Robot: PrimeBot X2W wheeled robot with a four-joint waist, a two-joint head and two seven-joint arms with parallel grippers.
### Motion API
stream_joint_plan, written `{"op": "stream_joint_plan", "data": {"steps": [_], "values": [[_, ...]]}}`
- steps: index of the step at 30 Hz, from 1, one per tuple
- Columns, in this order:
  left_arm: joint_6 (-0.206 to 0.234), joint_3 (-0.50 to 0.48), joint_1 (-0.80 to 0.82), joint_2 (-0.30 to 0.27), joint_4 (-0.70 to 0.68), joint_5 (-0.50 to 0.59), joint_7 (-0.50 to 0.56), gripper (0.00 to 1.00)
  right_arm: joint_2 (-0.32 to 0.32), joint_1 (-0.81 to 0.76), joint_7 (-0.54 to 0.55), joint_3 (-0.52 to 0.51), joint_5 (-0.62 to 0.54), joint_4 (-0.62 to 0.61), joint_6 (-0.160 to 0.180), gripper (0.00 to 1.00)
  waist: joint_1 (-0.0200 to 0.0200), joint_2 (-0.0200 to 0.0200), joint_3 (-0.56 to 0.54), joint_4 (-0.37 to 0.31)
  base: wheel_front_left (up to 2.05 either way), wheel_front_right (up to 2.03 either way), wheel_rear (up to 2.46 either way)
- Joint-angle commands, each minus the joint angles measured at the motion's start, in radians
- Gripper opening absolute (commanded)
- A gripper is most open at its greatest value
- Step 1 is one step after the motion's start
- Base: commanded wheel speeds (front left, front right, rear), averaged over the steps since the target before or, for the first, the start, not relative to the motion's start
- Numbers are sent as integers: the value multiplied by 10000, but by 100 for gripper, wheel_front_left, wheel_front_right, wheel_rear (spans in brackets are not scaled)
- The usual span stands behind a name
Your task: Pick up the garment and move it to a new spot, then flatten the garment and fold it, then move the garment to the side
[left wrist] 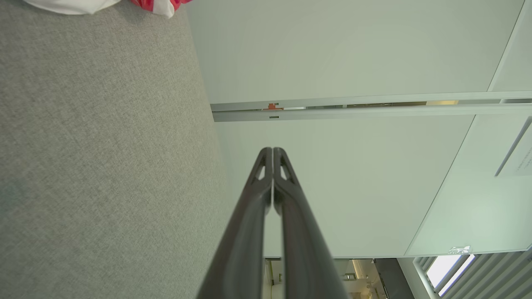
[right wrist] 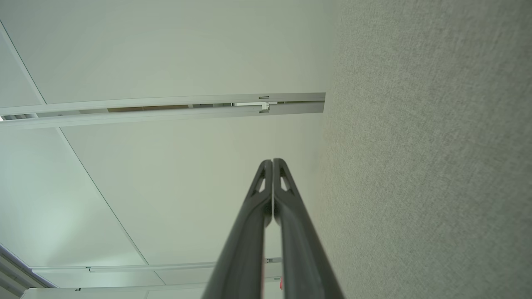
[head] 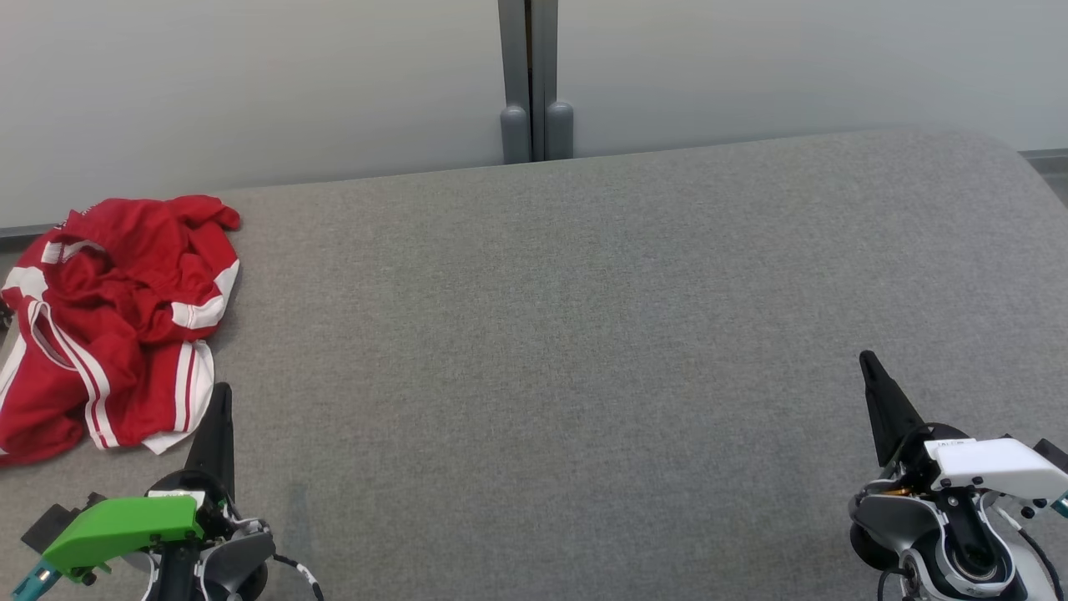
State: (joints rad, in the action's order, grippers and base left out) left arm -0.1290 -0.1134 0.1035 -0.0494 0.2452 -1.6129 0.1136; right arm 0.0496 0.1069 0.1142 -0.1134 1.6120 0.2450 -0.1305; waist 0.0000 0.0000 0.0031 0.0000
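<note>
Red garment bunched at the left edge of the grey counter, both end effectors closed on nothing

The garment, red with white stripes and panels, lies crumpled just ahead of the left end effector and apart from it. That end effector's fingers are pressed together and hold nothing. The right end effector, likewise closed and bare, sits at the lower right, well apart from the garment. The small print on its white wrist housing and on a wall notice is too small to read
</note>
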Motion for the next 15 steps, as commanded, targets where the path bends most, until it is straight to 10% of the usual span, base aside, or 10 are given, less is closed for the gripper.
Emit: {"op": "stream_joint_plan", "data": {"steps": [1, 15], "values": [[-59, -8, 159, -30, 1, 65, 13, 0, 23, 65, 6, 0, -9, 7, -5, 0, 0, 0, 0, 0, 0, 0, 0], [-59, -8, 159, -30, 2, 65, 13, 0, 23, 65, 6, 0, -9, 7, -6, 0, 0, 0, 0, 0, 0, 0, 0]]}}
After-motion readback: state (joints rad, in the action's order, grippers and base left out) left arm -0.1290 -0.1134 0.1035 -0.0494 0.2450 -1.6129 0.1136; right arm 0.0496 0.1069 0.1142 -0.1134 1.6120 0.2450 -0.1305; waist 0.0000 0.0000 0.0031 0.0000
